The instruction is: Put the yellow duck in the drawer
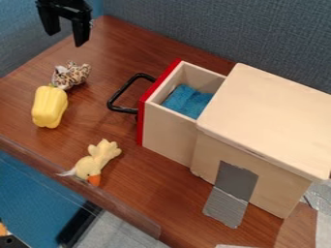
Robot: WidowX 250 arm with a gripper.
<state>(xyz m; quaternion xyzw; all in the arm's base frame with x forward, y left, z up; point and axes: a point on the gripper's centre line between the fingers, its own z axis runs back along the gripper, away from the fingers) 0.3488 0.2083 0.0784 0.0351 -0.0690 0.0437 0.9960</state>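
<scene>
standing here, i can see the black gripper (66,38) up at the top left, hanging over the far side of the wooden table (165,186), its two fingers spread well apart and holding nothing between them.

the yellow duck (94,160) lies tipped over near the front edge of the table, well apart from those fingers: down the view from them and a little to the right. its long axis runs aslant, head and orange beak (95,180) at the lower left, the other end pointing up and right. there's just the one arm, so no question of a nearer hand.

almost on the straight way between gripper and duck sit a leopard-print toy (72,75) and, just beside it, a yellow bell pepper (50,106), the pepper more to the left. i'd want the fingers carried clear above both, then turned to close across the duck's narrow body rather than end to end. grabbing the pepper by mistake, or nudging the duck off that edge, would be my worry.

the red-fronted drawer (169,127) is already pulled out, black handle (123,92) towards the left, blue cloth (188,100) inside. as i judge it, the job's at its start, with the duck yet to be picked up.
</scene>
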